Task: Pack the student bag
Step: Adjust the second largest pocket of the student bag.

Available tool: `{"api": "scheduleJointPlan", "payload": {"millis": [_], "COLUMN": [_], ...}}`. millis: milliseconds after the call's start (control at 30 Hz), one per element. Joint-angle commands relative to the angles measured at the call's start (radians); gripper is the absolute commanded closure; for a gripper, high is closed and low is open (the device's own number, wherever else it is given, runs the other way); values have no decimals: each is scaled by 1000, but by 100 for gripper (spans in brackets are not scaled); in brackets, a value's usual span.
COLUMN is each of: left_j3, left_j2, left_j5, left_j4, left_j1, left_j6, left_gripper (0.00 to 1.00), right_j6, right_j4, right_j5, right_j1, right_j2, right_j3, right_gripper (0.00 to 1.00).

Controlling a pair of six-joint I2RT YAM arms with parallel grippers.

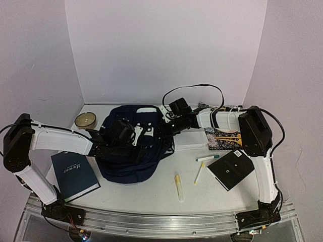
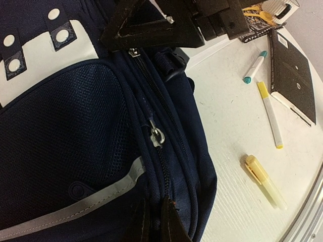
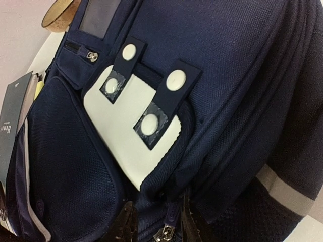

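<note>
The student bag (image 1: 128, 164) lies flat in the middle of the table (image 1: 151, 196), front pocket up, under both pairs of fingers. The left gripper (image 2: 155, 224) is pinched tight on a fold of the bag along the zipper line, with a zipper pull (image 2: 155, 136) just ahead of its tips. The right gripper (image 3: 157, 224) is closed partway on the zipper ridge, below the white patch (image 3: 121, 136). A dark book (image 1: 74, 174) lies to the left of the left fingers. A yellow highlighter (image 1: 178, 185), a teal-capped pen (image 1: 207, 158), a yellow pen (image 1: 199, 173) and a black notebook (image 1: 230, 169) lie to the right of the right fingers.
</note>
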Motion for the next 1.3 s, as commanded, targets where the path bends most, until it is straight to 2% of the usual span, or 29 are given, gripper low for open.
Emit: {"api": "scheduleJointPlan", "payload": {"millis": [0, 100, 267, 333, 500, 900, 1133, 1267], "left_j3": [8, 8, 4, 3, 5, 5, 2, 1], "left_j2": [-58, -61, -66, -68, -72, -99, -70, -57], "left_j5": [71, 68, 54, 47, 48, 45, 40, -4], "left_j4": [88, 88, 88, 88, 88, 88, 88, 88], "left_j1": [-6, -6, -6, -6, -6, -6, -6, -6], "left_j6": [-17, -16, -17, -15, -16, -18, -26, -39], "left_gripper": [100, 100, 100, 100, 100, 100, 100, 100], "right_j6": [14, 14, 3, -2, -4, -34, -46, -48], "right_j4": [-15, -15, -15, -15, -19, -74, -78, -58], "right_j5": [-11, -9, -4, -2, 6, 66, 25, 1], "right_j1": [-2, -2, -2, -2, -4, -3, -4, -4], "right_j2": [35, 29, -5, -15, -11, 47, -8, -91], "right_j3": [42, 25, -19, -33, -37, -16, -23, -70], "right_gripper": [74, 76, 87, 88, 78, 72, 94, 100]}}
